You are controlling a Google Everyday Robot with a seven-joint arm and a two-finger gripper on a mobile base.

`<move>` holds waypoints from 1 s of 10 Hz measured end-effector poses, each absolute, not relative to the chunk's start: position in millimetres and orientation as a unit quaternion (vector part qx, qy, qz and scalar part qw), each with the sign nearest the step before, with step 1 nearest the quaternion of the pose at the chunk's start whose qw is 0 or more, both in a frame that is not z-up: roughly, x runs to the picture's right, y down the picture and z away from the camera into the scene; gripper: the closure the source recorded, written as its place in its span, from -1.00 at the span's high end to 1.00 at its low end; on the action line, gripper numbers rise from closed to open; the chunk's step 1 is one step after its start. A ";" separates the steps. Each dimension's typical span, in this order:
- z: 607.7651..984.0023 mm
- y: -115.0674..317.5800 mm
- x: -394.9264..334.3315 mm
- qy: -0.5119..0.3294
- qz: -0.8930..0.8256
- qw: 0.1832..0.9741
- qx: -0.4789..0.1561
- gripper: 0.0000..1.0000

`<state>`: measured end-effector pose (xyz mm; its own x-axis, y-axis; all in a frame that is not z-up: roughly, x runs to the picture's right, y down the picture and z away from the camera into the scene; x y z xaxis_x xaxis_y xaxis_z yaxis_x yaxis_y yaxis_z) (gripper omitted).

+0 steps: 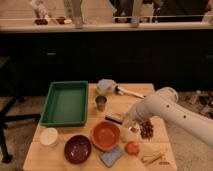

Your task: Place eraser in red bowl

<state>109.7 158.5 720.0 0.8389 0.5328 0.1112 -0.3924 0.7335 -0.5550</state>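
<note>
The eraser (pixel 113 118), a small dark block with a pale side, shows against the wooden table (pixel 60 160), just behind the red bowl (pixel 105 135). That bowl is orange-red with a paler inside and nothing in it. My gripper (pixel 123 121) hangs at the end of the white arm (pixel 167 107), which reaches in from the right. Its tip is right at the eraser's right end. I cannot tell whether they touch.
A dark maroon bowl (pixel 77 148) and a white cup (pixel 49 136) stand left of the red bowl. In front lie a blue-grey sponge (pixel 111 157), an orange fruit (pixel 132 148) and a yellow item (pixel 152 158). A green tray (pixel 65 102), a metal cup (pixel 101 103) and dark fruit (pixel 146 129) sit nearby.
</note>
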 end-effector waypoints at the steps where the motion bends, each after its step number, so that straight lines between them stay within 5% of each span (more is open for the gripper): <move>1: 715.7 166.3 102.6 -0.136 0.238 0.923 -0.272 -1.00; 10: 738.2 215.9 81.5 -0.113 0.189 0.920 -0.325 -1.00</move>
